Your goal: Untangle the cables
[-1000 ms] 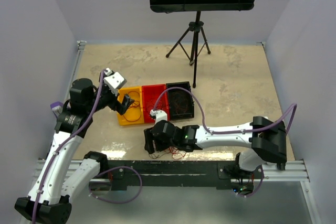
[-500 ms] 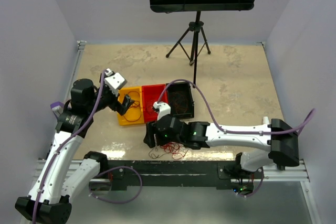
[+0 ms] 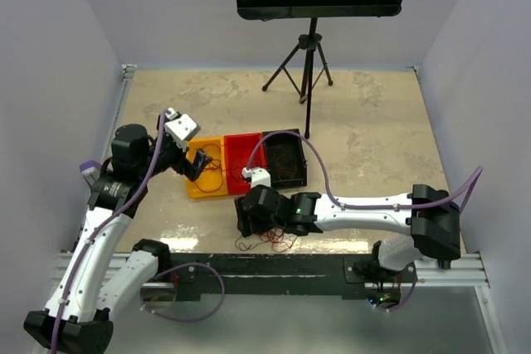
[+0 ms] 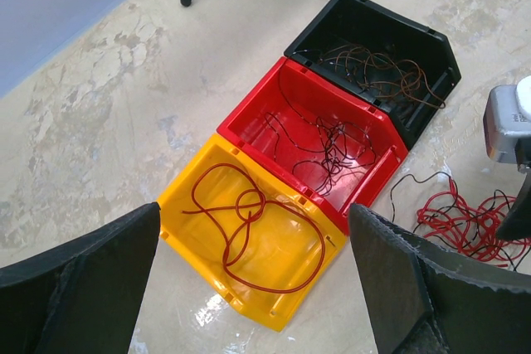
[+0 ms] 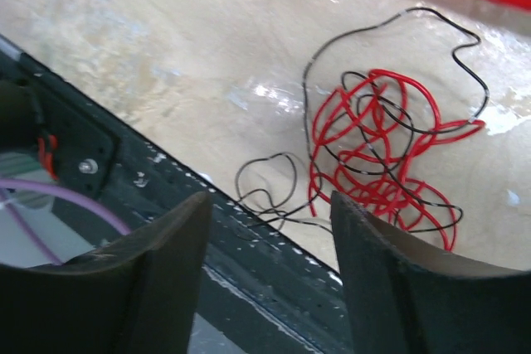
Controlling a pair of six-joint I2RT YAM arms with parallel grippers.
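Cables point(image 3: 265, 240) lay as a loose red-and-black tangle on the tabletop point(image 3: 365, 122), long axis running L–R along the near edge, just short of the red bin point(image 3: 241, 151). R gripper point(image 5: 267, 205) hung over them, jaws spread, pinching nothing. Only the R wrist view showed a black loop straying onto the edge rail point(image 5: 274, 279). L gripper point(image 4: 253, 213) stood wide apart above the yellow bin point(image 4: 195, 173). Bare tabletop stretched beyond the bins.

Cables point(image 5: 373, 180): thin, glossy plastic sheath. Yellow bin point(image 4: 290, 304), red bin point(image 4: 257, 126), black bin point(image 4: 365, 14): smooth glossy plastic. Table point(image 4: 99, 122): mottled, shiny patches. Right end effector point(image 5: 267, 201) fingers point(image 5: 141, 288): matt black, grainy.
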